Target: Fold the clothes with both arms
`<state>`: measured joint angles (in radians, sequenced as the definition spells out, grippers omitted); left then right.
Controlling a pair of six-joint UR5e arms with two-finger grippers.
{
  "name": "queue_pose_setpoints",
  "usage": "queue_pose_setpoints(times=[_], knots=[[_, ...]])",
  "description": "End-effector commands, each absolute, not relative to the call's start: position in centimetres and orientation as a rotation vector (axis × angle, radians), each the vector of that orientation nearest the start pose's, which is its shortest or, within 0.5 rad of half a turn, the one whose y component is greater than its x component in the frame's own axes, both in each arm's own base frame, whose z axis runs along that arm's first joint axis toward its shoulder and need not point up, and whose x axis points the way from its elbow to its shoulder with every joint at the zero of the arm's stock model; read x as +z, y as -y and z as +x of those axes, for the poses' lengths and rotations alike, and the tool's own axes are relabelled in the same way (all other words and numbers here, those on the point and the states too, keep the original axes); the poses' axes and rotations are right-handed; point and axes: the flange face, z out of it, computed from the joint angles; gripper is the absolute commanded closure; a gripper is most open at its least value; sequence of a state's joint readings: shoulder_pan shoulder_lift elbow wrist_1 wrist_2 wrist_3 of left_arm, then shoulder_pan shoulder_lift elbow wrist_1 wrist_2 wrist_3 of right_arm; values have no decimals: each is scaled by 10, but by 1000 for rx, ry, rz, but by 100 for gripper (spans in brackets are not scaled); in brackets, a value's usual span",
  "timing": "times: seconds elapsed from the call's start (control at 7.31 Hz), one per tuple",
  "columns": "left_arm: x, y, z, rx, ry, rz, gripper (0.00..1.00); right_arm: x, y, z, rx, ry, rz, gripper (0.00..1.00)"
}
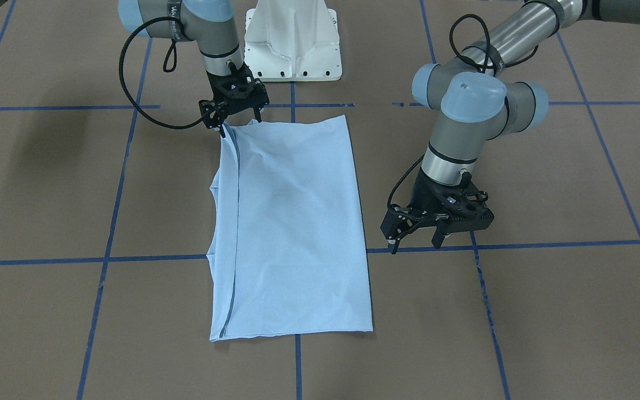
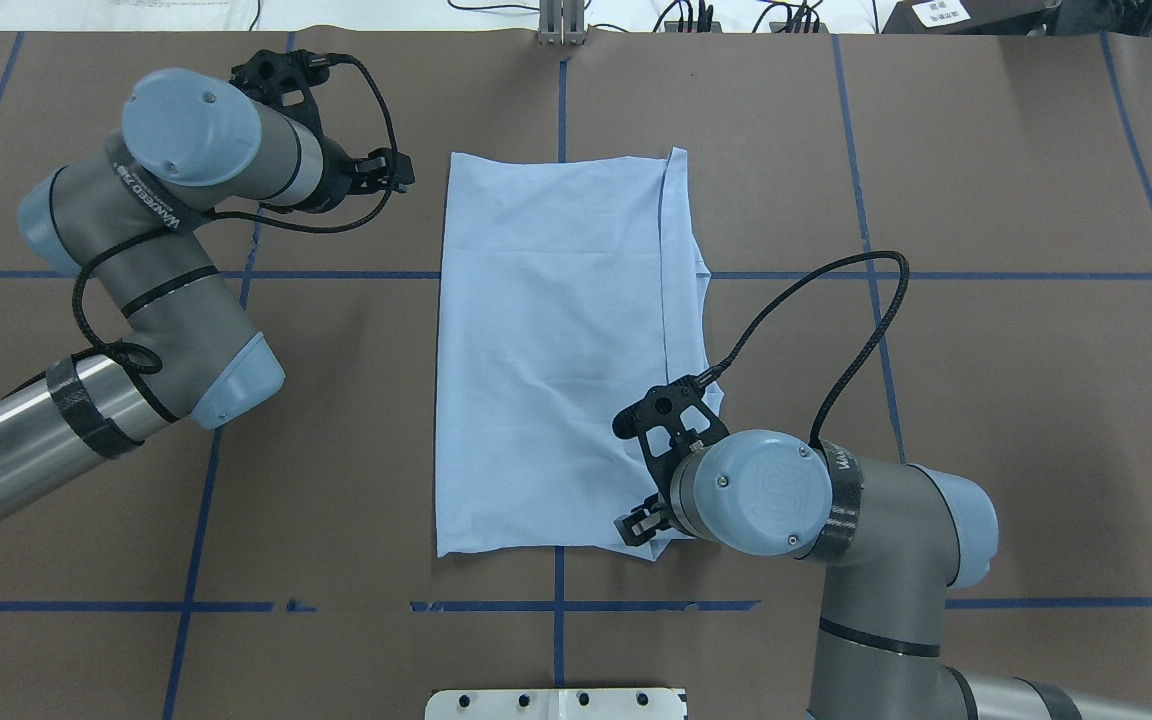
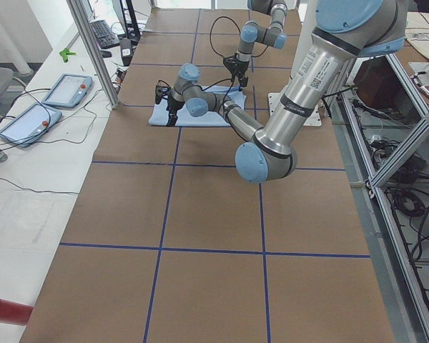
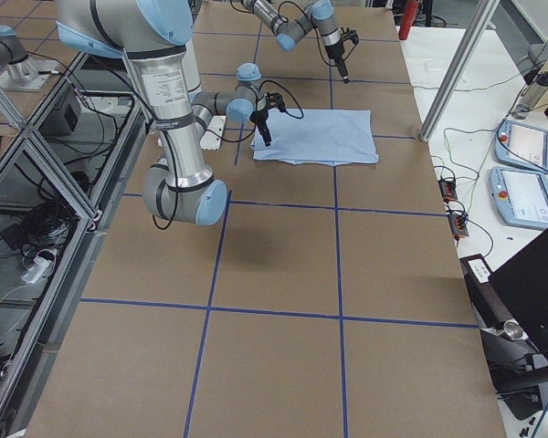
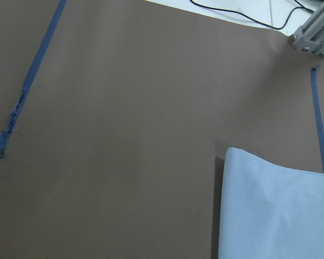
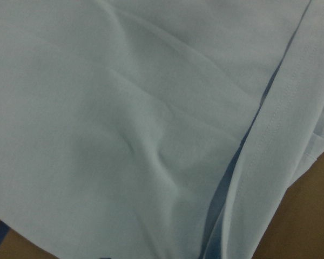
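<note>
The T-shirt [image 1: 292, 222] is laid as a long folded rectangle at mid-frame, its upper-left corner straddled by the right gripper [image 1: 240, 123], jaws seemingly parted; for a crosswise fold, the left gripper [image 1: 414, 243], likewise parted at right, must be brought in.

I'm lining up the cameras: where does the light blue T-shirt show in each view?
Front-facing: T-shirt in the centre, long side vertical.
Overhead: centre.
Exterior left: small, far, upper middle.
Exterior right: upper middle.
Left wrist: only a corner, at the bottom right.
Right wrist: fills nearly the whole frame.
Shared landmark: white pedestal base, at the top front-facing and the bottom edge overhead.
</note>
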<state>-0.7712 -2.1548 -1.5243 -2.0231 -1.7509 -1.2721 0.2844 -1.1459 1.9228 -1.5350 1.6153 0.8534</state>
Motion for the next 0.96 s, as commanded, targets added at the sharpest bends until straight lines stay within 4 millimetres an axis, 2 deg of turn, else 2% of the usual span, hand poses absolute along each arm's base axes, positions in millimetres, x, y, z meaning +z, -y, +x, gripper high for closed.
queue_pose_setpoints(times=[0.0, 0.14, 0.41, 0.68, 0.82], knots=[[291, 571, 434, -334, -938, 356, 0, 279, 284, -539, -478, 694, 351, 27], [291, 571, 434, -334, -938, 356, 0, 281, 282, -540, -483, 681, 346, 35], [291, 571, 435, -334, -940, 356, 0, 287, 278, -541, -489, 670, 342, 58], [291, 570, 435, -335, -940, 355, 0, 289, 276, -542, -490, 665, 342, 68], [290, 571, 435, -335, -942, 356, 0, 289, 277, -542, -489, 664, 343, 68]])
